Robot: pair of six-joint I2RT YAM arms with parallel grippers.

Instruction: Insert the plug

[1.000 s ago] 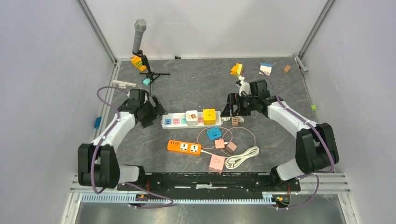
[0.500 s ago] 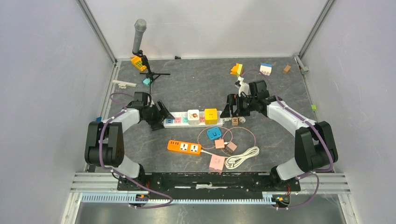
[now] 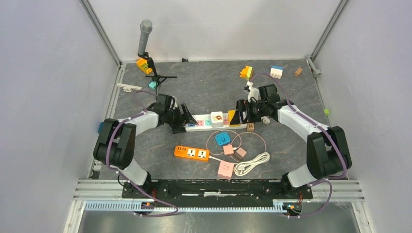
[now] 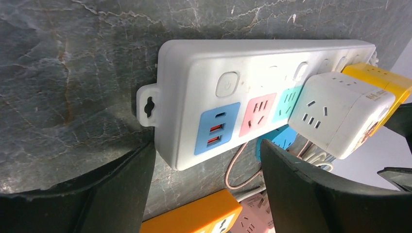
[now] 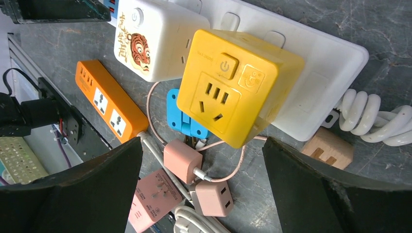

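Observation:
A white power strip [image 3: 204, 123] lies across the table's middle. A white tiger-print cube adapter [image 3: 217, 118] and a yellow cube adapter [image 3: 234, 117] stand on its sockets. My left gripper [image 3: 183, 119] is open at the strip's left end. In the left wrist view the strip [image 4: 228, 92] lies just ahead of the open gripper [image 4: 206, 189], with the left finger [image 4: 107, 194] against its corner. My right gripper [image 3: 243, 114] is open over the strip's right end. In the right wrist view the yellow cube [image 5: 233, 92] sits just ahead of the open gripper [image 5: 201, 194], next to the white cube [image 5: 150, 39].
Near the front lie an orange power strip [image 3: 192, 153], a blue plug [image 3: 222, 138], pink chargers [image 3: 228, 149], a pink adapter [image 3: 225, 169] and a coiled white cable [image 3: 251, 164]. A wooden block [image 3: 250, 127] sits by the strip's right end. A microphone stand [image 3: 144, 39] and toy blocks [image 3: 246, 72] are at the back.
My left gripper has swung right along the table and the white strip with both cube adapters has slid right with it, under the right gripper. The right arm has barely moved.

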